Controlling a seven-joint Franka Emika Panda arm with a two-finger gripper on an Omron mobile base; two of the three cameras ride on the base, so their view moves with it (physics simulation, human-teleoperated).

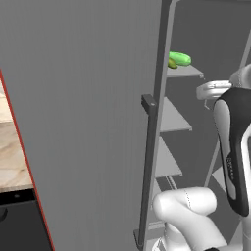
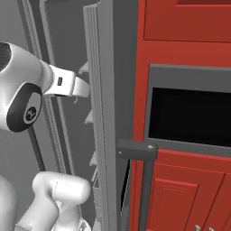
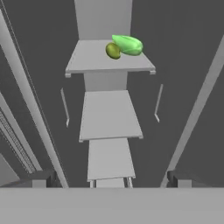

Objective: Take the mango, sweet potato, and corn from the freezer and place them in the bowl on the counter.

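End effector (image 3: 109,178) fingers spread wide and empty, arm reaching level into the open freezer (image 1: 166,122). Bright green item (image 3: 127,44) and olive item (image 3: 113,50) touch on the top shelf (image 3: 94,59), at twelve o'clock in the hand view.

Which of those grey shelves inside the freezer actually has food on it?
The top shelf: a bright green item and a smaller olive-green one lie touching at its back right. The shelves below it are bare.

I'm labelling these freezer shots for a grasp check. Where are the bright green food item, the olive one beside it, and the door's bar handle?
bright green item (image 3: 127,44), hand view, middle of its body.
olive item (image 3: 113,50), hand view, its rounded front.
bar handle (image 1: 148,162), left base view, mid-length of the vertical bar.
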